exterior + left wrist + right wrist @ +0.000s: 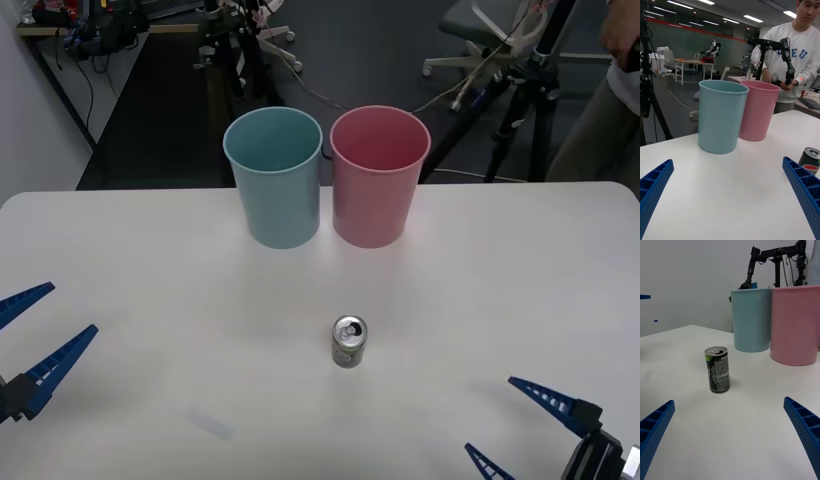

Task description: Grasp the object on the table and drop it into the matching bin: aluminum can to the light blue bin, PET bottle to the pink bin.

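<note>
Aluminum can (349, 342): upright on table (150, 300), "PEPSI" label, before the two bins (274, 180).
Left gripper (22, 337), right gripper (512, 425): spread, flanking can.

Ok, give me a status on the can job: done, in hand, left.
Done: nothing; the can stands upright on the table, untouched, in front of the two bins. In hand: nothing held. The right gripper is open, low at the near right of the can; the left gripper is open at the near left edge. Left: grasp the can, carry it and drop it into the light blue bin, beside the pink bin.
</note>
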`<state>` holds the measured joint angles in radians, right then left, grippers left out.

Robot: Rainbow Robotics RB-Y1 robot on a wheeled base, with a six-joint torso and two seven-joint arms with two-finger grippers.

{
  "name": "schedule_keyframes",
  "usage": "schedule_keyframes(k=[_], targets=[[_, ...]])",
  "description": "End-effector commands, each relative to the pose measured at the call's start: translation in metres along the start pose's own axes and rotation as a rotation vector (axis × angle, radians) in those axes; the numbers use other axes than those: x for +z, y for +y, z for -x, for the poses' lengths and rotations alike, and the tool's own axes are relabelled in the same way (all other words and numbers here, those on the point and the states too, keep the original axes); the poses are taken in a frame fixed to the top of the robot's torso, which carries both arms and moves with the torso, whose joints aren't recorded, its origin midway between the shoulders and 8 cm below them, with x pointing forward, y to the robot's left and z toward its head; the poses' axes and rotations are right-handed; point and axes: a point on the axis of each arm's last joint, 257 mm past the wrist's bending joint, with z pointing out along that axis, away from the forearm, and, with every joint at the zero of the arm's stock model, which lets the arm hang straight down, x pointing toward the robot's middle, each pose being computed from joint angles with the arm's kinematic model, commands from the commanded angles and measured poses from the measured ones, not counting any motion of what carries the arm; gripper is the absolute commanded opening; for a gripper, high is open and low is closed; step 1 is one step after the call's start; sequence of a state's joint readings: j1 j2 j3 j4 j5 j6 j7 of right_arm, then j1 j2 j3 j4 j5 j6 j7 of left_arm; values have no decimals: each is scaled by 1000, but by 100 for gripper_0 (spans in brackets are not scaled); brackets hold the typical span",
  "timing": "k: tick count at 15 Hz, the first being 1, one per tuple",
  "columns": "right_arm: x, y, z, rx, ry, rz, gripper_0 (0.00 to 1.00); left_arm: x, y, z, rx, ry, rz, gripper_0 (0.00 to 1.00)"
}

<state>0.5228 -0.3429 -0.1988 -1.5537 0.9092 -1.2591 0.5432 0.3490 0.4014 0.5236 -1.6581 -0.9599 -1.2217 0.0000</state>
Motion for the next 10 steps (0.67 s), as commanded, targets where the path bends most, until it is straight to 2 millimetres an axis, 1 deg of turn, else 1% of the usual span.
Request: schedule_keyframes(k=[1,2,5,10], targets=[[17,7,-12,-5,6,0,100,0,0,0,0,0,0,100],[21,9,-14,-8,9,-1,100,0,0,0,0,0,0,100],[45,12,-22,-39,15,-13,100,0,0,0,0,0,0,100],[84,20,-30,-23,24,-20,100,0,0,0,0,0,0,100]])
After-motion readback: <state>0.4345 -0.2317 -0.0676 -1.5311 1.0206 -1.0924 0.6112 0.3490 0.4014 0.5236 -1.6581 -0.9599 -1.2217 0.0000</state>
